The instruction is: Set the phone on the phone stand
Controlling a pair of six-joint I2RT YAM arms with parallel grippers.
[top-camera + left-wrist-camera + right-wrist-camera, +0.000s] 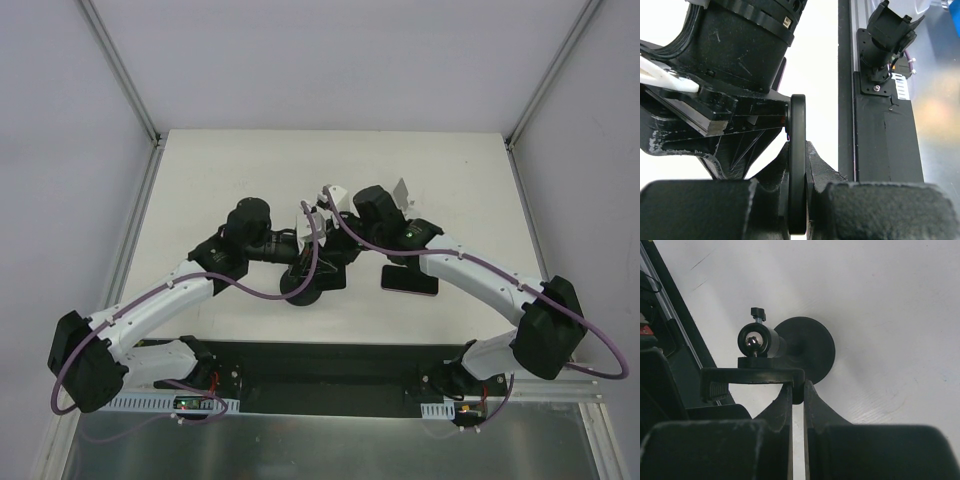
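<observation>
**A:** Starting on the left, the left gripper (798, 200) reaches in toward the middle of the white table (230, 170). What has it got?

**B:** The phone stand (303, 288). In the left wrist view its flat holder plate shows edge-on as an upright black bar, and the dark fingers (700, 210) are pressed in on either side of it. That is a firm clamp on the plate.

**A:** So the stand sits dead centre, right where the two arms meet.

**B:** Yes, and the right gripper (797, 395) is on it too. The right wrist camera looks down past a shiny ball joint (754, 340) to the black bracket (752, 376) below it. The right fingers (720, 450) are drawn almost together, pinching the end of that bracket.

**A:** Both grippers on the stand, then. And the phone (410, 283)?

**B:** Further right, it lies flat on the table just beside the stand, partly under the right forearm. It is a dark slab, and neither gripper touches it.
</observation>
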